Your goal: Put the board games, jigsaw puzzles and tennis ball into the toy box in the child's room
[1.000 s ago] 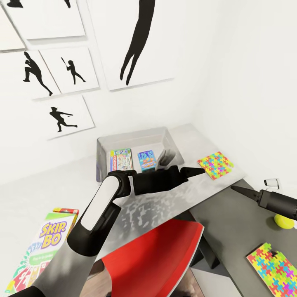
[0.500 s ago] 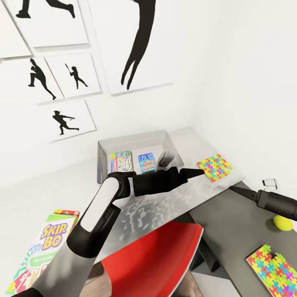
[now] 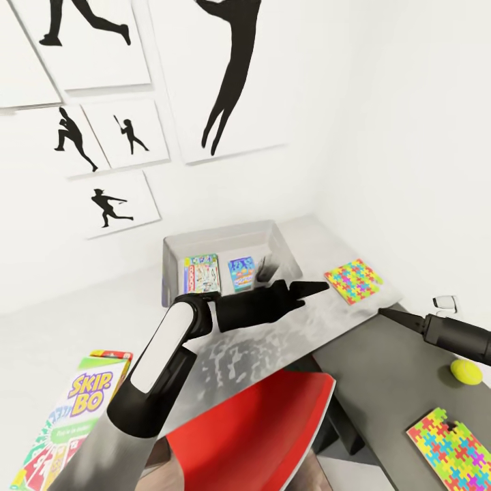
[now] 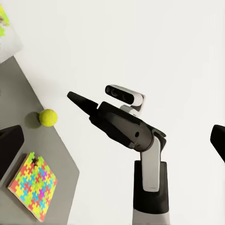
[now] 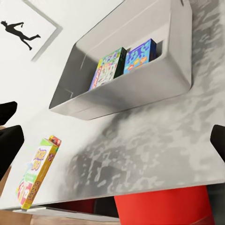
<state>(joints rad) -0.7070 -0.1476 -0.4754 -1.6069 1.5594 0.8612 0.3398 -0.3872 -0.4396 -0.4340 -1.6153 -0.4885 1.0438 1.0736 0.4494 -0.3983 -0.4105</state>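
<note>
The pale grey toy box stands on the light part of the table with the white MONOPOLY board game and the small blue board game lying inside. The SKIP-BO game lies near the table's left end. My left gripper hovers open just right of the box, pointing at a jigsaw puzzle. My right gripper is open and empty above the dark wing, near the tennis ball and the second puzzle.
A red chair is pushed under the table's front edge between my arms. White walls with black silhouette pictures close the corner behind the table. The right wrist view shows the toy box wall and the SKIP-BO game.
The head view has shifted, so the wall pictures sit lower in frame. My left gripper has drawn back slightly from the far puzzle. The right gripper has hardly moved.
</note>
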